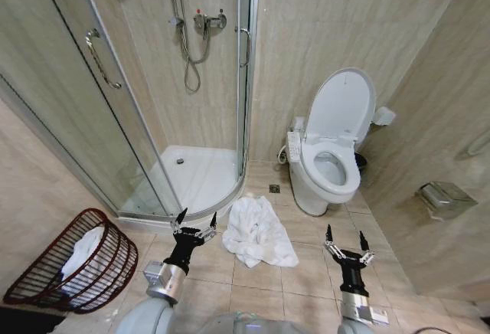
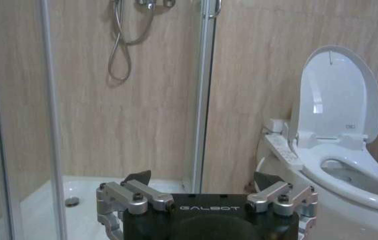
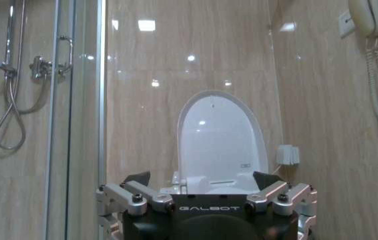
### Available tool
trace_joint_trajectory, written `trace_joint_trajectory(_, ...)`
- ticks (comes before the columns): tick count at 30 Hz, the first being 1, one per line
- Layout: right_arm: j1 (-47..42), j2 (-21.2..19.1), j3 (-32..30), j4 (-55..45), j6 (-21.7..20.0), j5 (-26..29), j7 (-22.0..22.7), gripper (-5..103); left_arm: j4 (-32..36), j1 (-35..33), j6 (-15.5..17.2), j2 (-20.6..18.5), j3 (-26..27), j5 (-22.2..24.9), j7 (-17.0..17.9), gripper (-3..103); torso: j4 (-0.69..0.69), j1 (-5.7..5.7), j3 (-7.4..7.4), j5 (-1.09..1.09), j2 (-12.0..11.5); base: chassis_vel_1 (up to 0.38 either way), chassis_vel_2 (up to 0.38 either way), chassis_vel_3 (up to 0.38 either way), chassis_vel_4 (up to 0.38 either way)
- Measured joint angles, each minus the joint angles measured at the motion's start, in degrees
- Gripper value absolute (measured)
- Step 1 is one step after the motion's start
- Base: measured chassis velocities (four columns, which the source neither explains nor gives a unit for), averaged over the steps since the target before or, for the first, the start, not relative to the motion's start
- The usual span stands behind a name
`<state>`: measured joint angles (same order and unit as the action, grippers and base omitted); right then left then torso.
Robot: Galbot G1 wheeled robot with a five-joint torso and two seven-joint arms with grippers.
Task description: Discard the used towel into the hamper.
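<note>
Your left pincer (image 1: 196, 221) hangs released over the tiled floor (image 1: 306, 273), its two dark fingertips spread apart and holding nothing, just beside the near-left edge of the towel (image 1: 257, 230); in the left wrist view the same pincer (image 2: 202, 179) shows its jaws wide, pointed toward the shower enclosure (image 2: 75, 125) and the toilet (image 2: 349, 165); your right pincer (image 1: 345, 240) is likewise released and empty, hovering over the floor to the right of the towel and well apart from it, in front of the toilet (image 1: 331, 162); from the right wrist view that pincer (image 3: 202, 178) faces the raised toilet lid (image 3: 219, 140), with a wall phone (image 3: 369, 30) up on the side wall; the towel is a crumpled white heap on the floor, lying between the curved shower tray (image 1: 191, 177) and the toilet base, touching neither pincer; the hamper (image 1: 73, 261), a dark reddish-brown wire basket, lies tipped on its side on the floor at your far left, near the shower's glass door (image 1: 76, 104), with its open mouth facing away from the towel; some white cloth (image 1: 83, 250) already shows inside it through the ribs; the hamper sits well apart from the towel, with your left arm between the two.
</note>
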<state>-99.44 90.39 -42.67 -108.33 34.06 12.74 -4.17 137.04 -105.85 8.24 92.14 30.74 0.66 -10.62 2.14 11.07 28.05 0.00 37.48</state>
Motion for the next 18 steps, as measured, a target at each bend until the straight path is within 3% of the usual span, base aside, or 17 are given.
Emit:
trace_joint_trajectory(12, -0.3, 0.1, 0.4, -0.8, 0.2, 1.8, -0.5, 100, 0.0, 0.0, 0.0, 0.0, 0.0, 0.0, 0.0, 100, 0.00, -1.17, -1.65, 0.01, -2.8, 0.000, 0.000, 0.000, 0.000)
trace_joint_trajectory(18, -2.1, -0.6, 1.1, -3.1, -4.0, 5.7, -2.1, 100, 0.0, 0.0, 0.0, 0.0, 0.0, 0.0, 0.0, 100, 0.00, -1.67, -2.28, 0.00, -4.0, 0.000, 0.000, 0.000, 0.000)
